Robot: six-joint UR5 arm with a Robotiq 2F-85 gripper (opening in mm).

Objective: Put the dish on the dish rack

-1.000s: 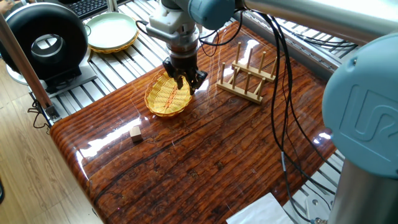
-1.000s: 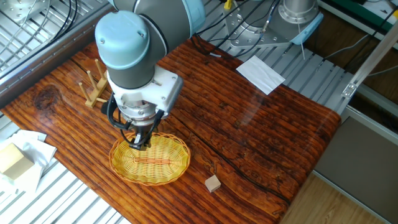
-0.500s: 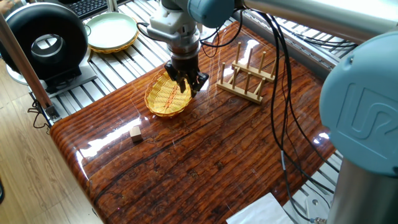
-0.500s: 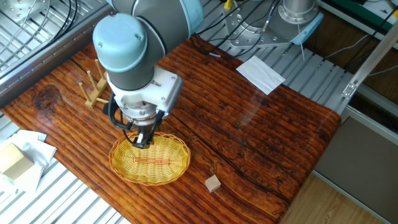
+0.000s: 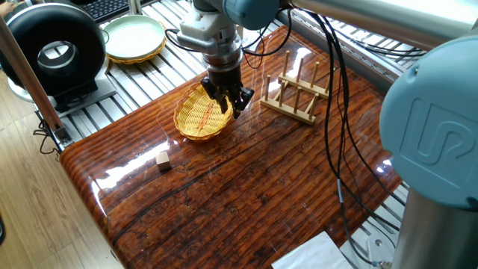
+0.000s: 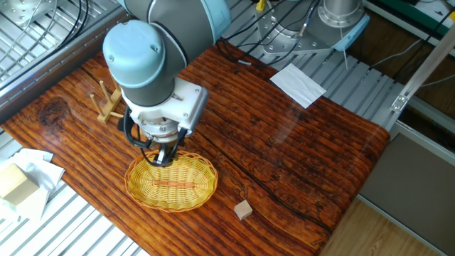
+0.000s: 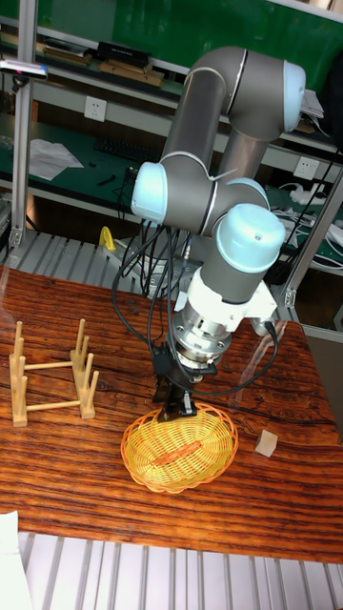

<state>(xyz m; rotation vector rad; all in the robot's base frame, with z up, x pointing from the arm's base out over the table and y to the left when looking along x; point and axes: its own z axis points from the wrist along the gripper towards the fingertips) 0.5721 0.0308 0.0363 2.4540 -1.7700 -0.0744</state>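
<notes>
The dish (image 5: 199,117) is a golden woven wicker basket lying flat on the wooden table; it also shows in the other fixed view (image 6: 172,182) and in the tall view (image 7: 179,450). My gripper (image 5: 233,103) points down at the dish's rim on the side facing the dish rack (image 5: 296,93). Its dark fingers stand a little apart, open, low over that rim (image 6: 162,156) (image 7: 175,404). I cannot tell whether they touch the wicker. The light-wood dish rack (image 6: 108,103) (image 7: 51,383) stands upright a short way from the dish, with nothing in it.
A small wooden block (image 5: 163,159) (image 6: 244,209) lies near the dish. A pale green plate (image 5: 134,36) and a black round device (image 5: 56,49) sit on the metal slats beyond the table edge. White paper (image 6: 298,82) lies at the near edge. Cables hang from the arm.
The gripper has shifted a little across the dish toward its rack-side rim. The dish, the rack and the block have not moved.
</notes>
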